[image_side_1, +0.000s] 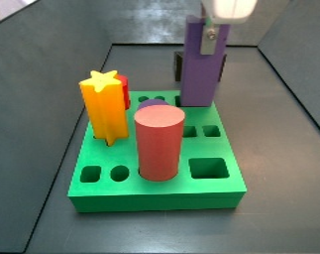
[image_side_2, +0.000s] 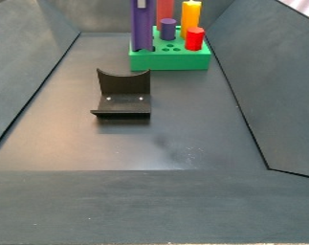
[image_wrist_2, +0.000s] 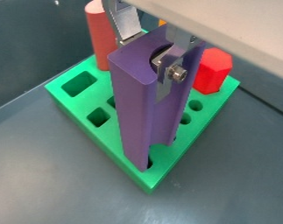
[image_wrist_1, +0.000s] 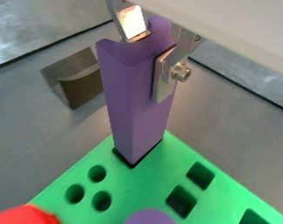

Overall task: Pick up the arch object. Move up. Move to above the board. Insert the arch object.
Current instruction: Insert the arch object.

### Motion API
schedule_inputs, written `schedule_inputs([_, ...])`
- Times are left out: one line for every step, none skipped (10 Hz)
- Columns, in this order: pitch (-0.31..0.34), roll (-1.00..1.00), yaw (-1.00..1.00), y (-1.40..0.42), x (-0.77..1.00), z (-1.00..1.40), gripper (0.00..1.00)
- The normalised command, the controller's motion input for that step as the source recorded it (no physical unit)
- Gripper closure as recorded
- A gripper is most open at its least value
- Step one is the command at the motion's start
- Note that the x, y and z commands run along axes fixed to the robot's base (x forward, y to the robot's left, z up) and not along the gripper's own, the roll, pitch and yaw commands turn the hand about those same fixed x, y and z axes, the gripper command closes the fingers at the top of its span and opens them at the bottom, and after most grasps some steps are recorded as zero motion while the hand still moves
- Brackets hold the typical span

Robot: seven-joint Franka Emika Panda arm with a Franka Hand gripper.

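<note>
The dark grey metal bench [image_side_2: 157, 144] with raised side walls carries everything, and the thick bright green square board [image_side_1: 156, 169] with its rows of differently shaped cut-out holes is the landmark on it.

Held at a corner of the board is the tall slim purple arch object [image_side_1: 201, 67], upright, its lower end just over a hole near the board's edge; both wrist views show its foot [image_wrist_1: 137, 153] at the mouth of the cut-out [image_wrist_2: 150, 157]. The notch runs down one long face of it in a wrist view.

On the board, in a side view, a salmon-red cylinder [image_side_1: 160, 143] stands upright in the row nearest that camera, well apart from the arch object. A yellow star-topped prism [image_side_1: 104, 105] stands at the board's edge beside the cylinder, with a red block just behind it. A small lilac round peg [image_side_1: 153, 101] sits low in the board between the star prism and the arch object. A red hexagonal block [image_wrist_2: 210, 70] shows at the board's far corner in a wrist view.

Off the board, the dark L-shaped fixture [image_side_2: 121, 96] stands on the bench, well apart from it.

The hand [image_wrist_1: 152, 54] is above the board, its flat silver fingers [image_wrist_1: 167, 74] clamped on the top of the arch object.
</note>
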Motion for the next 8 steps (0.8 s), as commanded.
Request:
schedule_inputs([0.076, 0.0, 0.32, -0.05, -0.31, -0.17, 1.0])
schedule_inputs([0.05, 0.0, 0.24, -0.01, -0.16, -0.1, 1.0])
schedule_inputs([0.027, 0.0, 0.07, 0.0, 0.0, -0.22, 1.0])
schedule_inputs([0.011, 0.0, 0.17, 0.0, 0.04, -0.35, 1.0])
schedule_inputs([0.007, 0.0, 0.13, 0.0, 0.09, -0.41, 1.0])
schedule_inputs([0.0, 0.0, 0.0, 0.02, 0.13, -0.49, 1.0])
schedule_inputs([-0.02, -0.07, -0.09, 0.09, 0.05, -0.53, 1.0])
schedule_inputs([-0.023, -0.08, -0.13, 0.11, 0.05, -0.35, 1.0])
